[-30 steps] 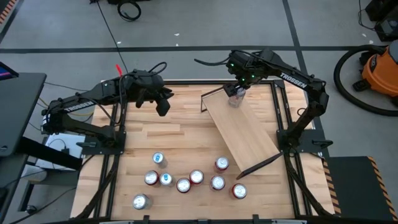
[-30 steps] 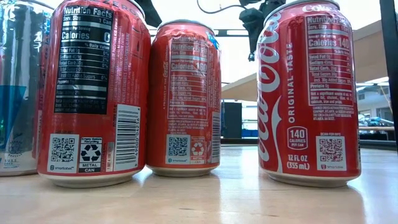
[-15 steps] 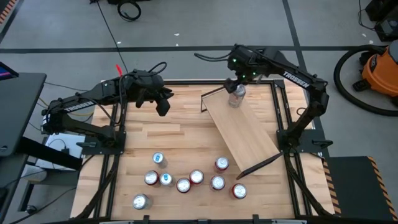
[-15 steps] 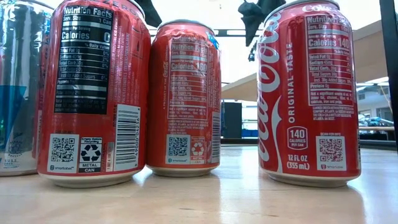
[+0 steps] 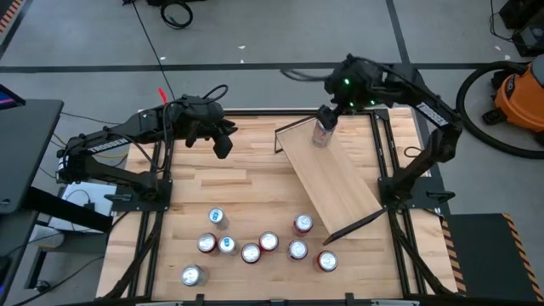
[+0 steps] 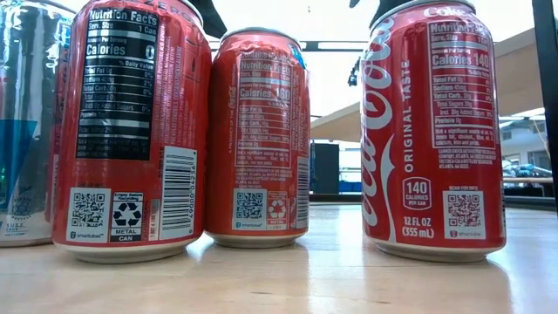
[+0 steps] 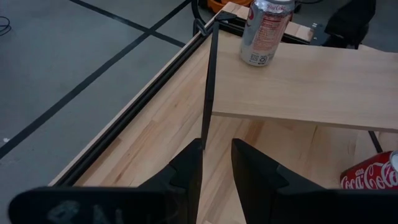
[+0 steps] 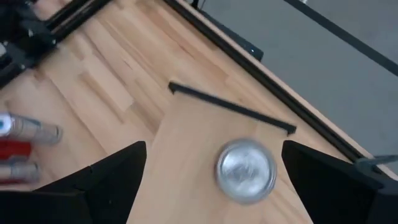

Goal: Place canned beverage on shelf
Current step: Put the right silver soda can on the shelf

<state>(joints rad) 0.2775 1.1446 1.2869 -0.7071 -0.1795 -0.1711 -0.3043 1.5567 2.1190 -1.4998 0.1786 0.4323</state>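
The right gripper [image 5: 330, 114] hangs above the can [image 5: 321, 133] on the shelf [image 5: 333, 178], jaws spread wide, touching nothing; the left gripper [image 5: 223, 146], well apart from the shelf, has jaws slightly parted.

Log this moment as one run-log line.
can: upright on shelf, far end | right gripper: open, above can | left gripper: idle, open, over table's far left

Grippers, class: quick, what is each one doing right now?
Left gripper: open, holding nothing, beside the shelf.
Right gripper: open, above the can standing on the shelf.
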